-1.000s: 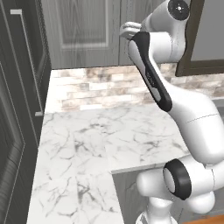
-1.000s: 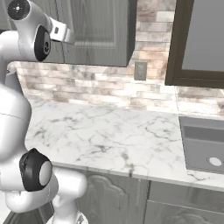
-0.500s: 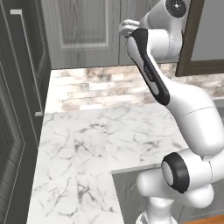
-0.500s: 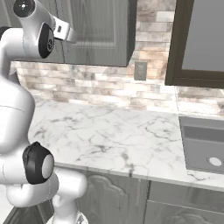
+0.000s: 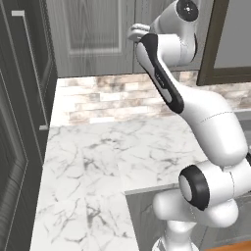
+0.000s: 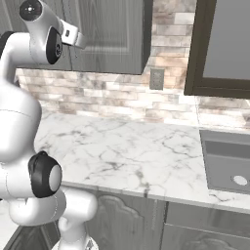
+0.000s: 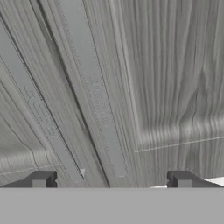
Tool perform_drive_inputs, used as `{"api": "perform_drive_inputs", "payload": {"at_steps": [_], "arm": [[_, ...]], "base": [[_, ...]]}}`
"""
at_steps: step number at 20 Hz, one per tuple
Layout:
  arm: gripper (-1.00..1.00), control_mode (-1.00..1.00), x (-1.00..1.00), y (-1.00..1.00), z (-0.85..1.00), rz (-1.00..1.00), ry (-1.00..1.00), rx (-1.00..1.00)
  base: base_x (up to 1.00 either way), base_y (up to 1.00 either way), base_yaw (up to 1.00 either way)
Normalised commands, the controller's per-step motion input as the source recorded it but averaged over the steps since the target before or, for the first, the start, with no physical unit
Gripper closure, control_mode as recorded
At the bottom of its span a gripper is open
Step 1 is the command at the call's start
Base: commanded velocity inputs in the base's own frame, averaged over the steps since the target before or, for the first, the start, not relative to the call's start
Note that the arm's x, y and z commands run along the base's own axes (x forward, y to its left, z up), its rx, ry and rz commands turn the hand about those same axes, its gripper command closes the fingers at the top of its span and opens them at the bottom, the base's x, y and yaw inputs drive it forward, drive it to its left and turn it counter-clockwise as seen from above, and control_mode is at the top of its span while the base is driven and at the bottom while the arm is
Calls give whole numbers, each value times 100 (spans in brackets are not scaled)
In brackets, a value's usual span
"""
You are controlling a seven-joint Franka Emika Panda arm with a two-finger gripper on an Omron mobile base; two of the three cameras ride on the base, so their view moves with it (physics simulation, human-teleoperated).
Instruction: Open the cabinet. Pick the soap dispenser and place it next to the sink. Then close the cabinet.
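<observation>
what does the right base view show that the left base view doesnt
Right base view alone: the sink set into the counter, and a wall outlet on the brick backsplash. Left base view alone: the darker tall cabinet with its long bar handle, on the left. Both share the closed cabinet, the marble countertop and the arm raised toward the cabinet doors.

the cabinet (image 5: 93, 34) hangs above the surface's back edge, light grey wood-grain, its tall recessed-panel doors shut. the sink (image 6: 227, 161), a grey rectangular basin, sits sunk at the surface's right end.
</observation>
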Motion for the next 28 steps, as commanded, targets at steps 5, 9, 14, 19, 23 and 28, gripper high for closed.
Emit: {"api": "perform_drive_inputs", "payload": {"at_steps": [5, 9, 14, 19, 23, 28], "arm": [[-100, -100, 29, 14, -12, 0, 0, 0], [-100, -100, 27, 0, -10, 0, 0, 0], [-100, -100, 7, 0, -1, 0, 0, 0], [-100, -100, 12, -1, 0, 0, 0, 0], [-100, -100, 11, -9, 0, 0, 0, 0], [-100, -100, 31, -19, -2, 0, 0, 0]], "base": [[0, 0, 0], [0, 0, 0], [0, 0, 0], [0, 0, 0], [0, 0, 0], [0, 0, 0]]}}
